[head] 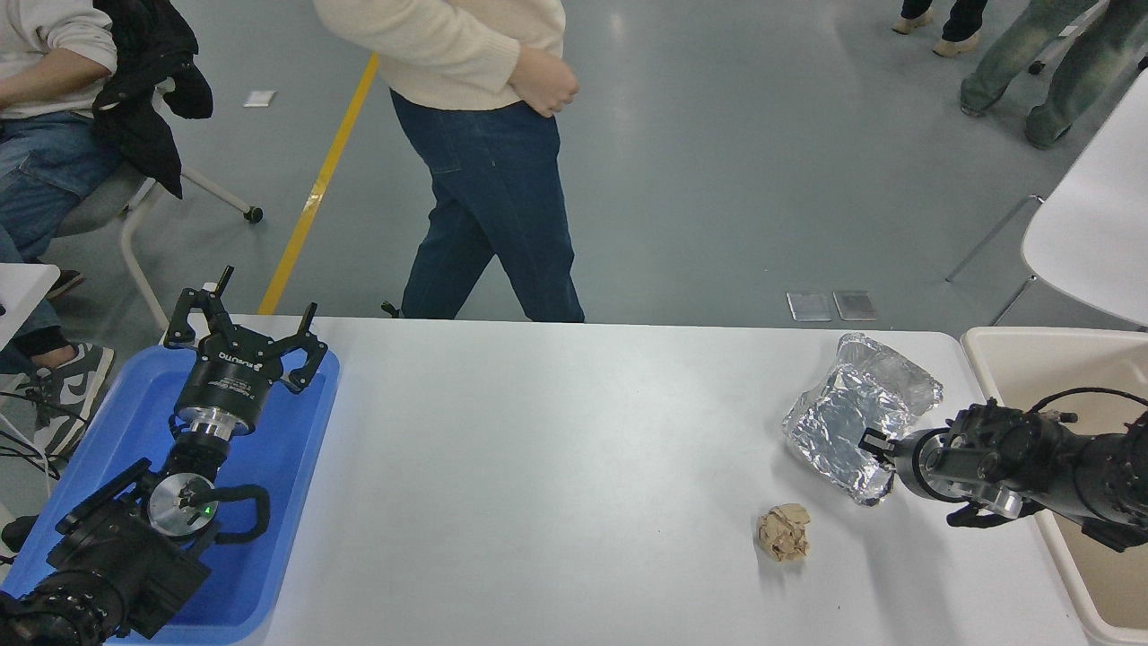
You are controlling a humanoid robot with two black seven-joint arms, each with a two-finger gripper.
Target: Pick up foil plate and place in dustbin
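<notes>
Grasping of the foil plate [852, 414] by its near right rim is the step shown. The plate lies near the far right corner of the white table [556, 467], tipped so that its far wall stands higher than its near edge, just beside the dustbin [1004, 345], whose cream rim is seen at the right edge of the view. The right hand [874, 442] is brought in low from the right, at the crinkled near right edge of the plate. Whether its fingers are closed on the foil or merely set against it cannot be told from this view, since the wrist hides most of them.

A good grasp is judged to require that one finger be passed inside the raised rim and the other outside it, so that the thin wall is pinched rather than pushed. Light closing is advised, as crinkled foil is likely to fold and slip if squeezed hard. The plate should be lifted clear of the table before it is carried sideways, so that it passes over the thick rim of the dustbin.

A crumpled brown paper ball [783, 532] lies on the table near the plate, apart from it, and should be left untouched. The left hand [242, 336] is parked with its fingers spread over a blue tray [296, 449] at the lower left.
</notes>
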